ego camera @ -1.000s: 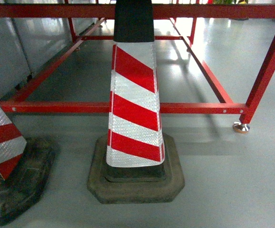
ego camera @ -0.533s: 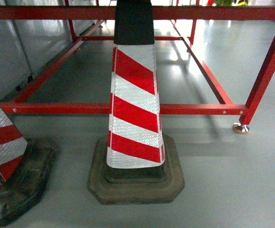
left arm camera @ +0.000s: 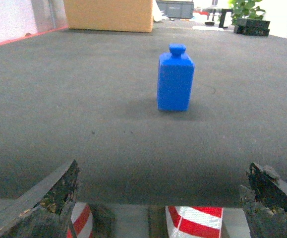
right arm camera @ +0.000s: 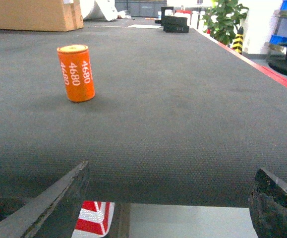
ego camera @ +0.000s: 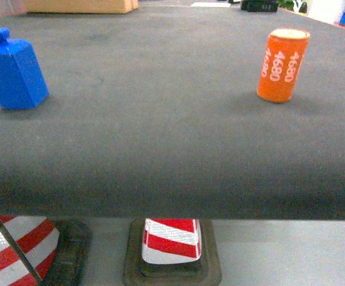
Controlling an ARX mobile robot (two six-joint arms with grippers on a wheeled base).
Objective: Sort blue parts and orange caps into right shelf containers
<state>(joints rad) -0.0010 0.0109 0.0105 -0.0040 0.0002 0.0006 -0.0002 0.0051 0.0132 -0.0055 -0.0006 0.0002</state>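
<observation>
Left gripper (left arm camera: 163,198): jaws spread wide, worn finger (left arm camera: 44,203) tips at the bottom corners of its wrist view, nothing between. Right gripper (right arm camera: 168,198): same, fingers (right arm camera: 49,203) wide apart, nothing held. Neither arm shows in the head view.

Matt cloth-like tabletop, smooth plastic parts

The tabletop (ego camera: 160,119) looks dark, matt and finely woven; the blue part (ego camera: 12,72) and orange cylinder (ego camera: 282,65) look like smooth plastic; the gripper fingers (left arm camera: 49,203) look worn, rough and crumbly.
</observation>
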